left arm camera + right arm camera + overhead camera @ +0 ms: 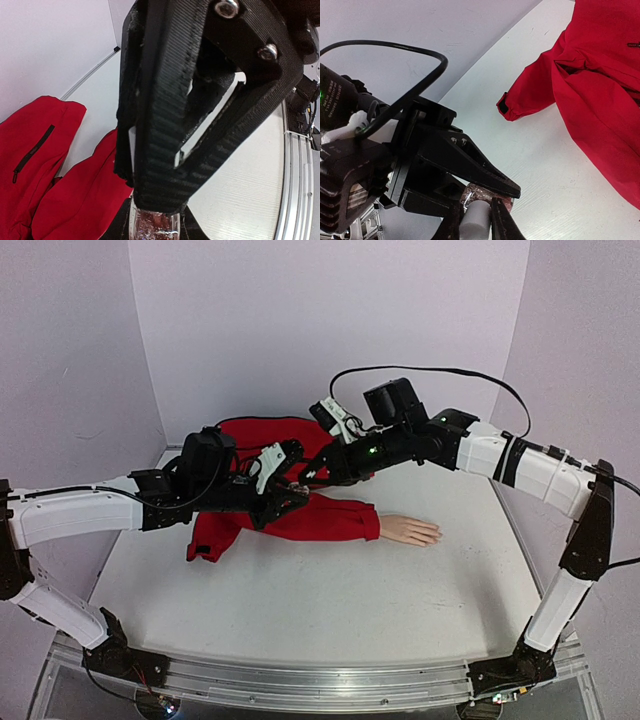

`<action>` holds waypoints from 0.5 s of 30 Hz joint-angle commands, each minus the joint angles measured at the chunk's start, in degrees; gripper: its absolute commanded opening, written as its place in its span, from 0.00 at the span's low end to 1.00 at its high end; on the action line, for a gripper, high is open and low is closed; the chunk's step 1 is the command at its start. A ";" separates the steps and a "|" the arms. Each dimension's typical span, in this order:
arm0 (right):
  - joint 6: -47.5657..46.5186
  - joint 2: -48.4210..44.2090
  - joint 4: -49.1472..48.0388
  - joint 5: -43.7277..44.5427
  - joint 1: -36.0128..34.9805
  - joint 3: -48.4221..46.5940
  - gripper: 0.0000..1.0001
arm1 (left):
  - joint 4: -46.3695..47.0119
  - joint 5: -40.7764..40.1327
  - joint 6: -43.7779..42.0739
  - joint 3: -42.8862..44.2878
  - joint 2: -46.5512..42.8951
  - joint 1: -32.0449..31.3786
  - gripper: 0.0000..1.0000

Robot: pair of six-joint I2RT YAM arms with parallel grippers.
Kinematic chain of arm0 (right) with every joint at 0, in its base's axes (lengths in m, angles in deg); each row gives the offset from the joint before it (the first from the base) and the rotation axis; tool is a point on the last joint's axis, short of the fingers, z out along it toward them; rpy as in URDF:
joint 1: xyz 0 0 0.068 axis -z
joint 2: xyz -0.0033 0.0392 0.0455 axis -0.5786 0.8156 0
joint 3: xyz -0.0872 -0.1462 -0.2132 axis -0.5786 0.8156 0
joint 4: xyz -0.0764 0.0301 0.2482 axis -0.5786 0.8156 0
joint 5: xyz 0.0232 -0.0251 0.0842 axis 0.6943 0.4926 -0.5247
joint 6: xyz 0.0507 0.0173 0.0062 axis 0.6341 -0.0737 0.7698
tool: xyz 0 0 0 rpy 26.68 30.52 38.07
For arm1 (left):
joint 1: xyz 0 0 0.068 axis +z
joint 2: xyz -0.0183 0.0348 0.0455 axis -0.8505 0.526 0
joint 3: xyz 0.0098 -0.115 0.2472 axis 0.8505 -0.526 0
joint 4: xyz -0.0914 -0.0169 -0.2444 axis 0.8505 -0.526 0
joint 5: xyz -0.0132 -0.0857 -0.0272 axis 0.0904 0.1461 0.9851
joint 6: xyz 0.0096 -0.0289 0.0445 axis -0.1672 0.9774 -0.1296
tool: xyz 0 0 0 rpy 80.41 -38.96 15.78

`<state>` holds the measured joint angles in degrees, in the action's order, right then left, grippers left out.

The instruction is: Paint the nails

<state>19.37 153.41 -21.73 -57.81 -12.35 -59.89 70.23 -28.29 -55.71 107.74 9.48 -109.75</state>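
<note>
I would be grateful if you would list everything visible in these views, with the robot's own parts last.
Mannequin hand: one, pale skin colour, lying flat on the table, right of centre.
Nails: on its fingertips, too small to count.
Jacket: one, red, spread on the table under the arms, one sleeve ending at the hand.
Bottle: one, glittery glass with a white cap, held above the jacket.
Table: one, white.
Cable: one, black, looping over the right arm.
Left gripper: one, black, shut on the bottle's body.
Right gripper: one, dark, fingers closed on either side of the cap.
</note>
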 commanded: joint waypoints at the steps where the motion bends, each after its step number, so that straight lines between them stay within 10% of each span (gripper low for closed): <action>1: -0.68 -0.25 -0.17 -0.56 -0.37 -1.83 0.15 | 1.91 -0.43 0.15 1.87 -0.56 -0.28 0.00; 15: -2.89 -5.85 -0.26 4.72 -0.38 2.75 0.00 | 0.30 0.33 0.67 1.62 -0.12 -0.28 0.00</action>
<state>17.81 151.59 -21.97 -54.93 -12.87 -57.84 69.79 -28.14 -55.67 107.74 9.68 -110.03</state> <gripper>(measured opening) 0.167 0.225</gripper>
